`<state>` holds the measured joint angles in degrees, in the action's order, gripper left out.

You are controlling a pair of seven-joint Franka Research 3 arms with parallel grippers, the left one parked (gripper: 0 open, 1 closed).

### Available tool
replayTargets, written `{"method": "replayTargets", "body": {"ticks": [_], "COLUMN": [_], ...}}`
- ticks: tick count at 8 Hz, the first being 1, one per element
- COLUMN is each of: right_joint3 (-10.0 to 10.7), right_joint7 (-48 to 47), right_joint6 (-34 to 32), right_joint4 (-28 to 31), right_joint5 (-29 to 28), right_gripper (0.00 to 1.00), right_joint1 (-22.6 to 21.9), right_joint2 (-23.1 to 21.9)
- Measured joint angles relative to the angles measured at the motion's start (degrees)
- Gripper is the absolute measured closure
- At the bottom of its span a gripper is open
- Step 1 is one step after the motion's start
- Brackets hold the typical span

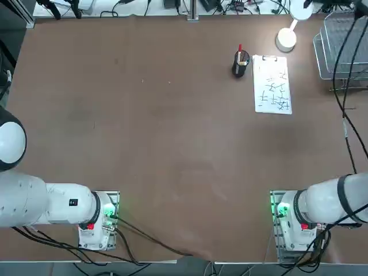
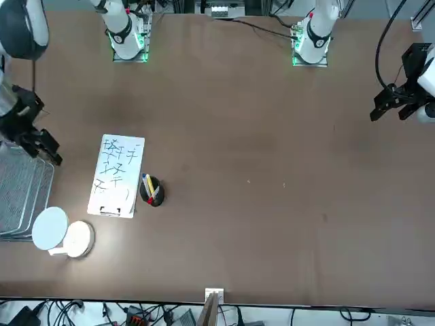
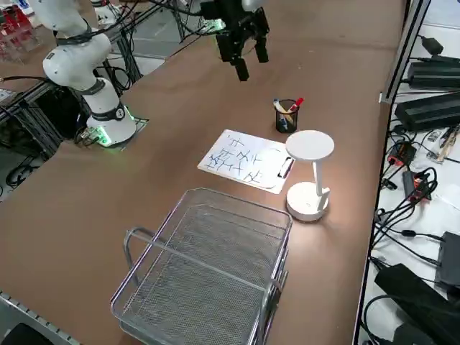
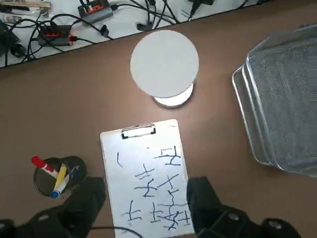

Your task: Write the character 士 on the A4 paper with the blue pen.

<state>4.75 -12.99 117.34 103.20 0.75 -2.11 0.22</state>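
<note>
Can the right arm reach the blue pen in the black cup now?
Probably yes. The right gripper hangs above the A4 paper, jaws open and empty; the blue pen stands in the open-topped pen cup beside it, nothing covering it.

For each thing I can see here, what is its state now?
A4 paper: flat on the table, clipped at one short edge, many strokes on it.
Blue pen: standing in the pen cup, not picked up.
Red-topped pen: in the same cup.
Right gripper: open, empty, above the paper.
Desk lamp: upright.
Wire basket: empty.
</note>
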Motion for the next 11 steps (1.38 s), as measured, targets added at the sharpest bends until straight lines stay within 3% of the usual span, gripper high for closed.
{"method": "replayTargets", "body": {"ticks": [3, 6, 9, 11], "right_joint3": [2.08, 1.01, 0.19, -1.91], "right_joint7": [4.11, 5.96, 9.63, 9.65], "right_joint6": [-13.49, -26.85, -28.78, -28.96], "right_joint4": [-5.28, -11.4, -11.9, -11.9], "right_joint5": [-4.06, -4.45, -4.39, -2.35], "right_gripper": [0.0, 0.0, 0.0, 0.0], "right_joint1": [0.1, 0.0, -0.07, -0.6], "right_joint2": [-2.2, -3.06, -3.23, -3.21]}}
